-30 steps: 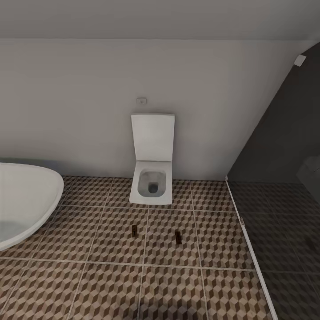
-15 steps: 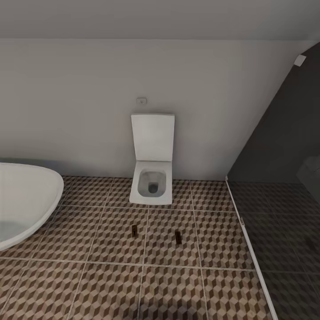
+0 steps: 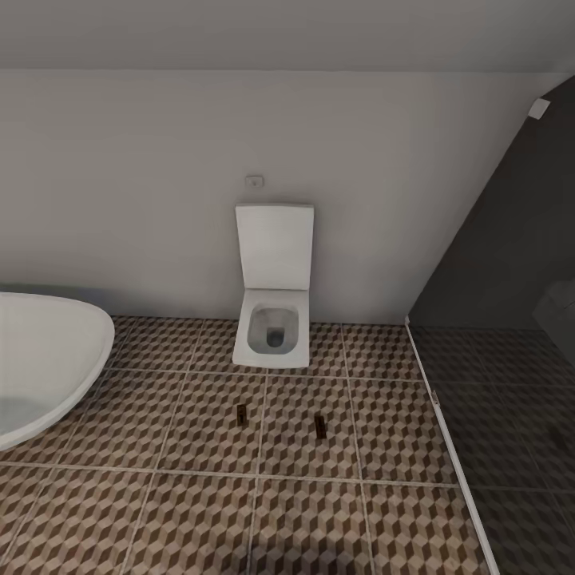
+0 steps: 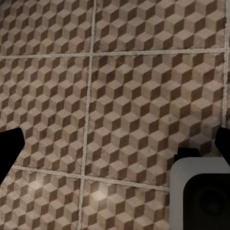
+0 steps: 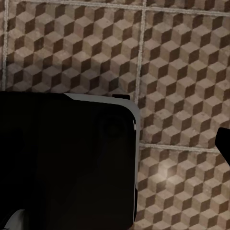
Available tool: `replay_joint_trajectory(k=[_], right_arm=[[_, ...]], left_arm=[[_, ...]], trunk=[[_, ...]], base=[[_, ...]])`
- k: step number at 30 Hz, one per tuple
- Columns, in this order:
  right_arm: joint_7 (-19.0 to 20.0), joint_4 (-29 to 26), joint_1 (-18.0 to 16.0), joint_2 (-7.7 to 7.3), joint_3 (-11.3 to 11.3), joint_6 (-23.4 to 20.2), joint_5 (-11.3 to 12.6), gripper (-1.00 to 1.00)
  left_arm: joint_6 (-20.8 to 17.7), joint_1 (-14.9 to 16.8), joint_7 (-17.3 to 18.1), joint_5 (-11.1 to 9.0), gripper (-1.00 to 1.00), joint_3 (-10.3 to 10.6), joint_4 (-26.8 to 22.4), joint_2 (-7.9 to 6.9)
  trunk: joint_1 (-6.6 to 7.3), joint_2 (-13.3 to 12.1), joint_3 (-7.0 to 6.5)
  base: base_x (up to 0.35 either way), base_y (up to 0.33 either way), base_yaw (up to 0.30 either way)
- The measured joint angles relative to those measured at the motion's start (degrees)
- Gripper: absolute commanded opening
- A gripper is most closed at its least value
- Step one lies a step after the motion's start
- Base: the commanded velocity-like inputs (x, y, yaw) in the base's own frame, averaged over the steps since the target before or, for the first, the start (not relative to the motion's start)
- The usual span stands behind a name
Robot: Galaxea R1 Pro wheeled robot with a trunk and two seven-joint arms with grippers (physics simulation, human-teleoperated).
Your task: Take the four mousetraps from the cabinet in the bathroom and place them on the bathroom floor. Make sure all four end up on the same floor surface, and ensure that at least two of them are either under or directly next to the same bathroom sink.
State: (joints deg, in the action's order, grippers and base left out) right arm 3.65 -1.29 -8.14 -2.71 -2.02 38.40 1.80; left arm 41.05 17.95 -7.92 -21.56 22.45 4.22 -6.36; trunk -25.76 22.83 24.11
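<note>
Over the bathroom floor [image 4: 139, 96], the left gripper [image 4: 115, 143] hangs with its two dark fingertips [image 4: 9, 148] spread to opposite edges of the left wrist view, wide open, nothing between them but cube-patterned tile and pale grout lines. A grey, rounded part of the robot's body [image 4: 201, 196] sits just beside one fingertip. In the right wrist view a large black rounded panel with a light rim [image 5: 67, 158] blocks much of the floor; one dark fingertip [image 5: 224, 141] pokes in at the far edge, and I cannot tell how far that right gripper is open or whether it holds anything. Both wrist cameras look straight down at the tiles, so both arms hang low and pointed at the floor.

From the head view, two mousetraps lie flat on the tiles in front of the toilet [image 3: 274, 311]: one mousetrap [image 3: 240, 411] near a grout line, the other mousetrap [image 3: 320, 426] on the neighbouring tile, well apart from each other. A white bathtub [image 3: 48, 359] curves in at the left, and a dark glass shower partition [image 3: 511, 263] stands at the right.
</note>
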Motion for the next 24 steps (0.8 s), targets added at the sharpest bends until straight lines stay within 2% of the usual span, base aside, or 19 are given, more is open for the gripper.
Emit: replay_joint_trajectory(k=[24], right_arm=[[0.0, 0.0, 0.0, 0.00, 0.0, 0.0, 0.0, 1.00]], left_arm=[[0.0, 0.0, 0.0, 0.0, 1.00, 0.0, 0.0, 0.00]], trunk=[[0.00, 0.0, 0.00]], base=[[0.000, 0.000, 0.000]])
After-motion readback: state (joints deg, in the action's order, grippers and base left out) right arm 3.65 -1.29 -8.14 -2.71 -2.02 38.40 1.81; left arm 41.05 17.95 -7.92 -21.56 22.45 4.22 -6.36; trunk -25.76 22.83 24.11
